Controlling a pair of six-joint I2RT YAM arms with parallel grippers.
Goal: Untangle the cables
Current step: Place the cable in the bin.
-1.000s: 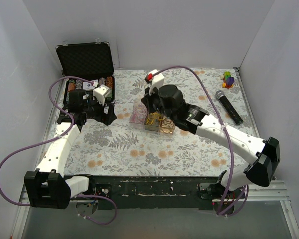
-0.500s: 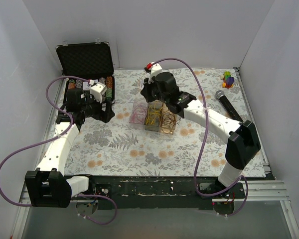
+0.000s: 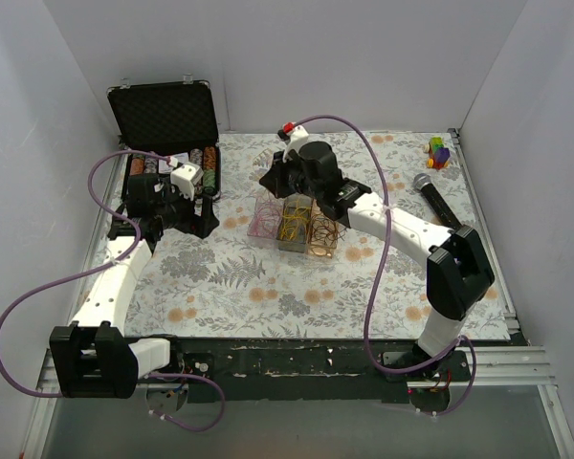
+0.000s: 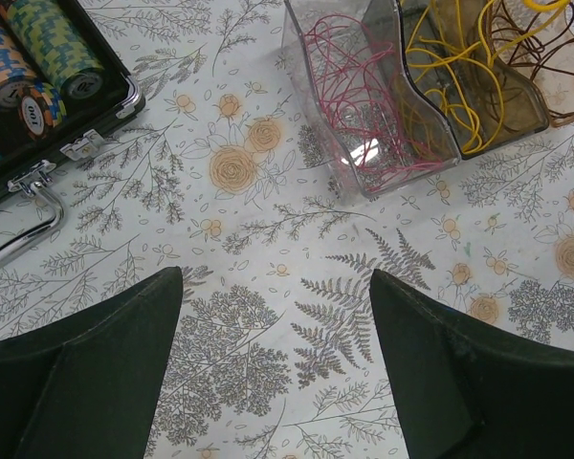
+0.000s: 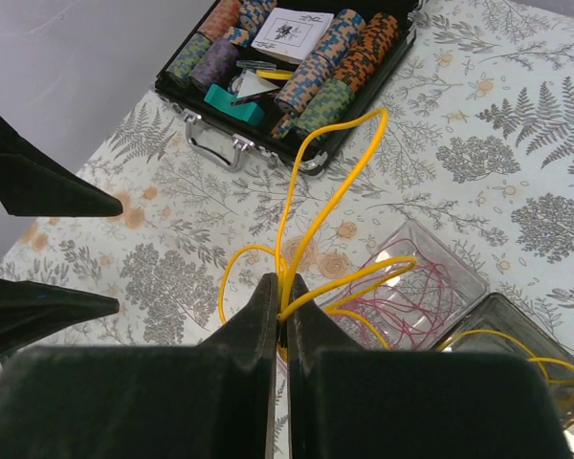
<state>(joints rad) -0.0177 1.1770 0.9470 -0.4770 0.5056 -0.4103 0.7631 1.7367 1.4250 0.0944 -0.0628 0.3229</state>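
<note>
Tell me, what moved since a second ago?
The right gripper, shut on a yellow wire, swung away from the arm bases and a little toward the left arm. Its elbow folded inward, and the wire trails back to the clear bins. The left gripper stayed open near the chip case, barely shifting. The bins and the microphone stayed put.

3 plain white walls [image 3: 364,57] around a floral-patterned table [image 3: 268,311], perhaps cloth-covered.

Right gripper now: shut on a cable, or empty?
Shut on a yellow cable. In the right wrist view the right gripper has its jaws pressed together, with the cable pinched between them and looping upward.
</note>
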